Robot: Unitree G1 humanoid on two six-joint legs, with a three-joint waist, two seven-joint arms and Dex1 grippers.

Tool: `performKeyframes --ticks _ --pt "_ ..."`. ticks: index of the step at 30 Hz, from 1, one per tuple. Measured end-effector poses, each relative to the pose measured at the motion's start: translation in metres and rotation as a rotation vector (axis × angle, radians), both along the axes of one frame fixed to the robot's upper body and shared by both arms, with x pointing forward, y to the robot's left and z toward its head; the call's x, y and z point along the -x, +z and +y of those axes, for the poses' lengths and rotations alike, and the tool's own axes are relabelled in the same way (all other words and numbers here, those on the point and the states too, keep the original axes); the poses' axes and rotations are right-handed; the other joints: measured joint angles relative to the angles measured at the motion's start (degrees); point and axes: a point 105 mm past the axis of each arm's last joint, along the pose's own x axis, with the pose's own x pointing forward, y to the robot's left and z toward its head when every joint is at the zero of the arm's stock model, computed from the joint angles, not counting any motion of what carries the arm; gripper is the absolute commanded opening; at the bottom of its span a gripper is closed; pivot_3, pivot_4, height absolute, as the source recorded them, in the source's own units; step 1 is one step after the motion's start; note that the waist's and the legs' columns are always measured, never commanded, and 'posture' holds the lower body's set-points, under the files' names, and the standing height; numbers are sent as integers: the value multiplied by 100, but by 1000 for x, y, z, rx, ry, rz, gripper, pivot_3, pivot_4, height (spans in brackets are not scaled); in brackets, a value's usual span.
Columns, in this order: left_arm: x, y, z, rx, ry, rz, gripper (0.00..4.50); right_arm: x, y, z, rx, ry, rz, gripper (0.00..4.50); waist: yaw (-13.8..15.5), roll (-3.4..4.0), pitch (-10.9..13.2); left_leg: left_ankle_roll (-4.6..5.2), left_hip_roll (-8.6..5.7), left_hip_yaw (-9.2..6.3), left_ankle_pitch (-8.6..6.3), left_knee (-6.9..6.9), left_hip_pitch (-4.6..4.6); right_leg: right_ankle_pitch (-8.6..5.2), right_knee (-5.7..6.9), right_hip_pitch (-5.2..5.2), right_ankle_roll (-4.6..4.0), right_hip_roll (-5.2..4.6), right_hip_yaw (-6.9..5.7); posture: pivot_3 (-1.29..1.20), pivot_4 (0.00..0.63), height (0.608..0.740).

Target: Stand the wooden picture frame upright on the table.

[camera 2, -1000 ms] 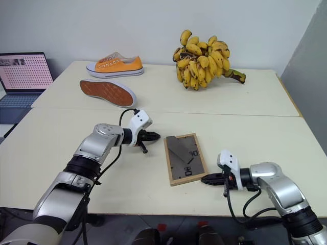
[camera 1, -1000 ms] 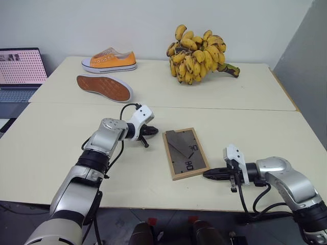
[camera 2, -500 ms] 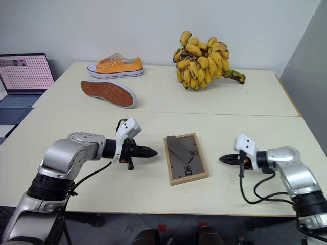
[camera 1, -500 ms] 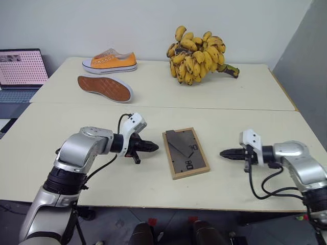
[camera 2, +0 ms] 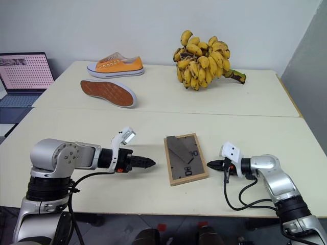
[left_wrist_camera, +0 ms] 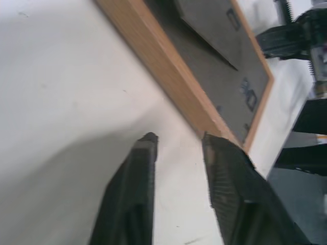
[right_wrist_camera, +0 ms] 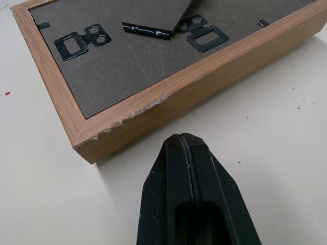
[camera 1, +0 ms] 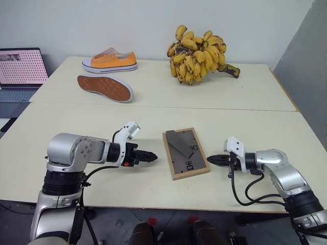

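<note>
One wooden picture frame [camera 1: 186, 152] lies back-up on the tabletop [camera 1: 255, 127] between two hands: the left hand [camera 1: 150, 156], fingers slightly parted and empty; the right hand [camera 1: 211, 159], pinched together and empty. Beyond lie two orange shoes [camera 1: 108, 60] and one banana bunch [camera 1: 196, 54]

Bare table [camera 1: 153, 109] rings the flat wooden picture frame [camera 1: 186, 152]; shoes [camera 1: 104, 87] and bananas [camera 1: 196, 48] lie well apart.

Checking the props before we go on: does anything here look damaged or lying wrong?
The wooden picture frame has a chipped, splintered edge near one corner and lies face-down on the table. One orange shoe lies on its side, sole showing.
</note>
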Motion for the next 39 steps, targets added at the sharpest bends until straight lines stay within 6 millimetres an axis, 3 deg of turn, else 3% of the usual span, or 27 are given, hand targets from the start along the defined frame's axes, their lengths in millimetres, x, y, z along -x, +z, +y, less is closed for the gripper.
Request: performKeyframes --ticks 1,14,26,39 --pt "-2 1 -1 17 9 6 2642 0 0 1 -5 0 2 0 0 0 0 0 0 -3 0 1 0 0 0 1 1 0 -2 0 150 740" --pt "-6 -3 -14 133 84 147 2642 -2 0 4 -5 -17 -1 0 15 0 0 -1 -7 -13 1 0 -1 1 1 4 1 -8 -5 0 150 740" --pt "11 -17 -23 80 81 222 2642 -4 -3 27 -43 -17 -16 0 -7 2 -2 -9 -16 -24 5 0 9 2 8 7 1 -8 -4 0 150 740" --pt "2 -16 -14 59 230 244 2642 -7 -4 56 -120 -57 9 0 -2 2 -2 -16 -22 -29 9 -3 9 2 7 6 0 -9 -3 0 150 740"
